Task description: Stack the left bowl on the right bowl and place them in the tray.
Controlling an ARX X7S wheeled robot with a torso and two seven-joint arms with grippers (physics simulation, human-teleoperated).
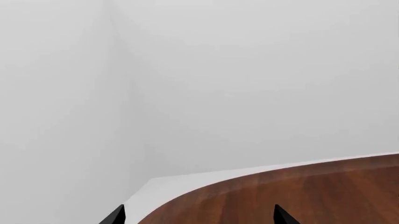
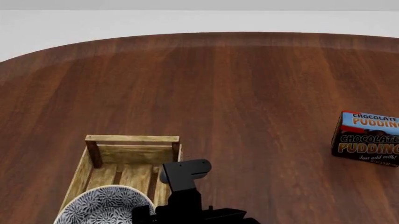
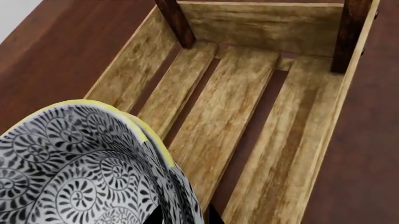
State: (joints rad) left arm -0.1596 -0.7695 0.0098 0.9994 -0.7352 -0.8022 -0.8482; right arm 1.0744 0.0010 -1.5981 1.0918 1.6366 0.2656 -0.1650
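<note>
Where the arm (image 2: 187, 196) cuts across, bowls (image 2: 106, 206) half-hidden in tray (image 2: 132, 139).

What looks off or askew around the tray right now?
Nothing stands out. The stacked bowls sit over the tray, held at the rim by the right gripper. The pudding box stands upright, far off.

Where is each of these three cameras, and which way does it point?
Head view: high on the robot, looking down at the table; the right arm shows.
Left wrist view: beside the left gripper, facing the table edge and blank wall.
Right wrist view: beside the right gripper, facing the tray.
Head and right wrist views share tray and bowls.
</note>
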